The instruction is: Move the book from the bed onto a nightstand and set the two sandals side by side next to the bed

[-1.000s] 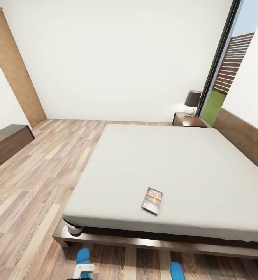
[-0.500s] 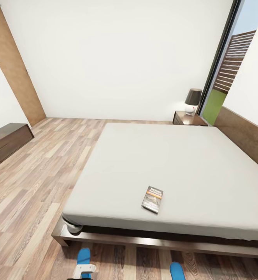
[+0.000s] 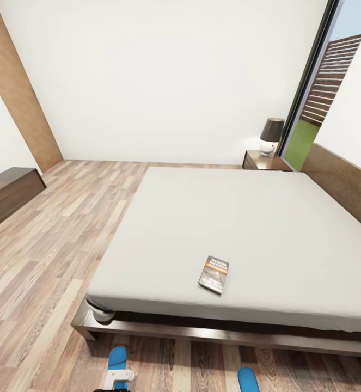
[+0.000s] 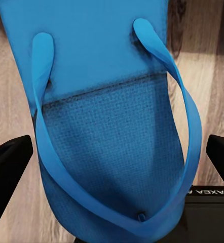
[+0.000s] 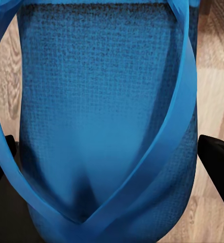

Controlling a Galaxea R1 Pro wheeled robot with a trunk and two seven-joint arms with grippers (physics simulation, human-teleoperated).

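A wide strip of bare wood floor (image 3: 49,261) is seen ahead and to the left of the grippers, running along the bed (image 3: 240,239) to the far white wall (image 3: 164,81). A long dark cabinet (image 3: 6,196) stands far off to the left. The bed's dark frame edge lies just ahead of both grippers.

The book (image 3: 213,274) is lying flat on the grey mattress, near its front edge, ahead of the grippers and nearer the right one. One nightstand (image 3: 263,161) with a lamp (image 3: 270,136) stands far ahead to the right, by the window (image 3: 316,109).

Two blue sandals are seen low down, well apart. The left sandal (image 4: 109,126) sits between the spread black fingers (image 4: 8,162) of the left gripper (image 4: 112,167). The right sandal (image 5: 104,116) sits between the right gripper's (image 5: 107,162) fingers. Whether either sandal is truly gripped cannot be told.
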